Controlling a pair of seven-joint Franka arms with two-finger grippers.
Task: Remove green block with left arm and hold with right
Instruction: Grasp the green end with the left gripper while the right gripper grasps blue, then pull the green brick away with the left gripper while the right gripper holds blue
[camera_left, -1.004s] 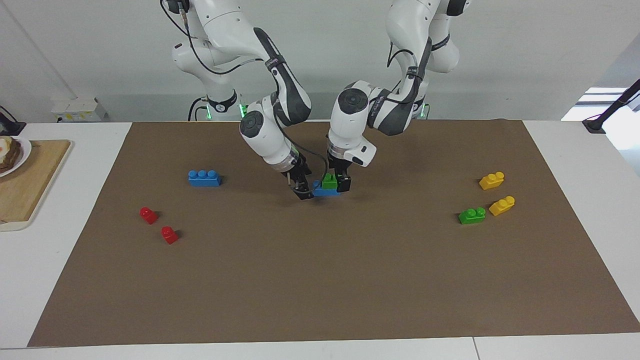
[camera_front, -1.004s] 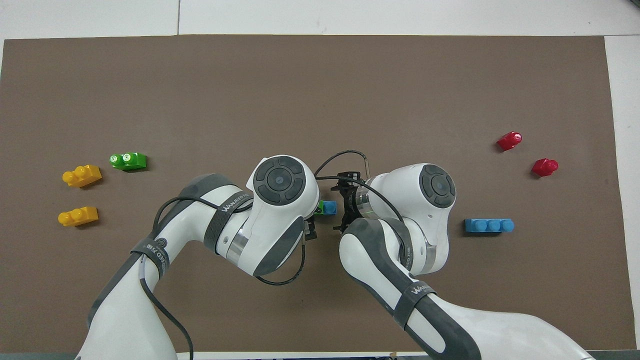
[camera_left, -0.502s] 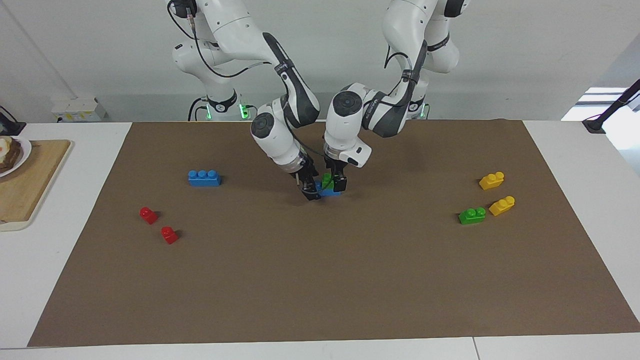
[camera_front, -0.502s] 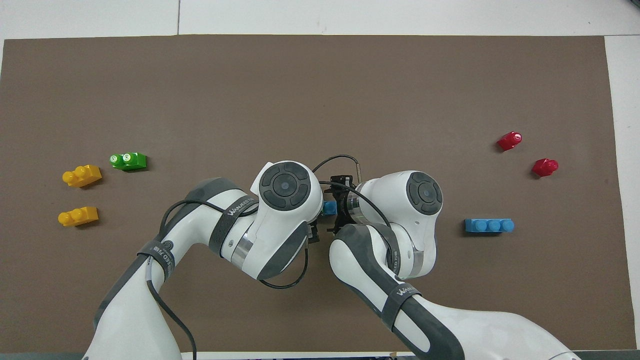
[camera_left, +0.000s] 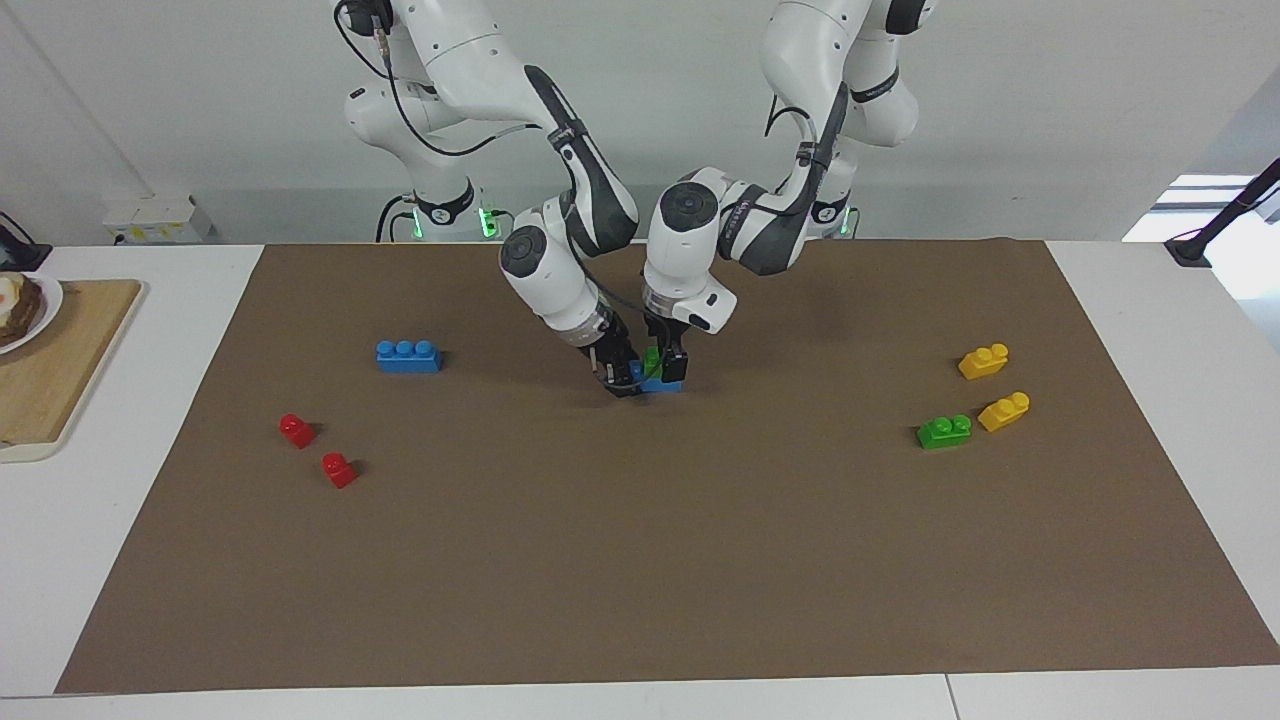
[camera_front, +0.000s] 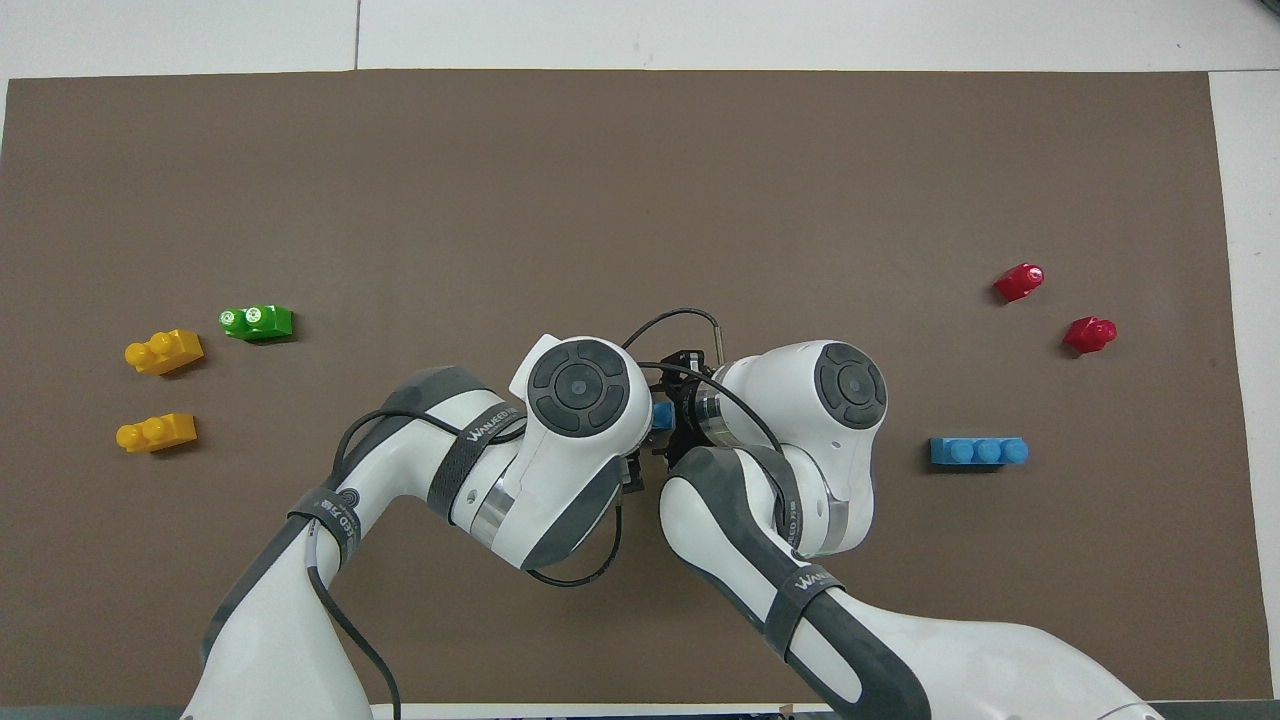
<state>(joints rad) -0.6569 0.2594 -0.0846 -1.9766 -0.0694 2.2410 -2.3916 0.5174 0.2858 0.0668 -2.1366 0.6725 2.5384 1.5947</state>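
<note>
Both arms have stayed close together at mid-frame since a second ago, the right hand (camera_left: 622, 378) at the stacked bricks, while everything loose stayed put. Largest is the brown mat (camera_left: 640, 560) covering the tabletop (camera_left: 1180, 330), with a wooden board (camera_left: 50, 370) at the facing view's left edge. At centre, the left hand (camera_left: 664, 362) stands with its fingers wide on either side of the green block (camera_left: 652, 359), which sits on a blue brick (camera_left: 660, 382). The right hand is at that blue brick's end; I cannot tell how narrow its fingers are or whether they grip. In the overhead view both wrists cover the stack, leaving only a sliver of blue. Another blue brick (camera_left: 408, 355) lies at centre left, two red pieces (camera_left: 297, 430) at lower left. At the right lie a second green brick (camera_left: 944, 431) and two yellow bricks (camera_left: 984, 361), well apart from the hands.
</note>
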